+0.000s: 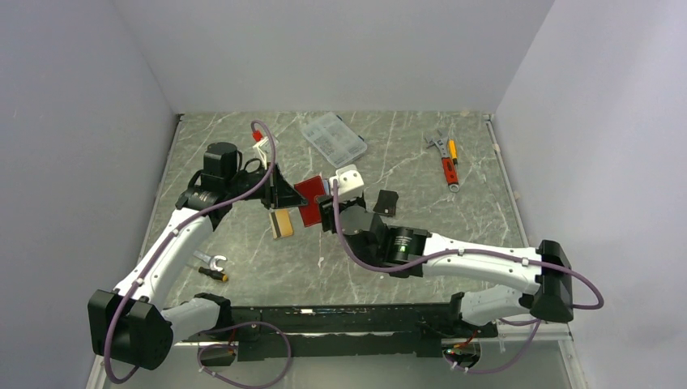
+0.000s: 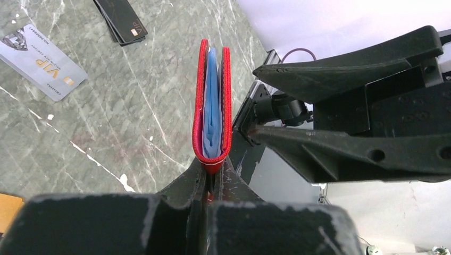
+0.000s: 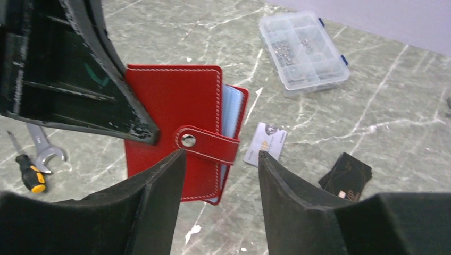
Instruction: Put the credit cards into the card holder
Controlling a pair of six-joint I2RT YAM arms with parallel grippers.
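Observation:
My left gripper [image 2: 215, 166] is shut on the spine of the red card holder [image 2: 213, 106] and holds it upright above the table. The blue inside shows between its covers. In the right wrist view the card holder [image 3: 170, 106] faces me with its snap tab [image 3: 207, 143] fastened. My right gripper [image 3: 222, 155] stands open just in front of that tab, holding nothing. On the table lie a silver-grey credit card [image 3: 266, 141], a small stack of dark cards [image 3: 345, 175] and an orange-gold card [image 1: 283, 223].
A clear compartment box [image 1: 333, 138] sits at the back centre. A red-handled wrench and other tools [image 1: 448, 166] lie at the back right. A spanner and a small screwdriver [image 1: 212, 267] lie beside the left arm.

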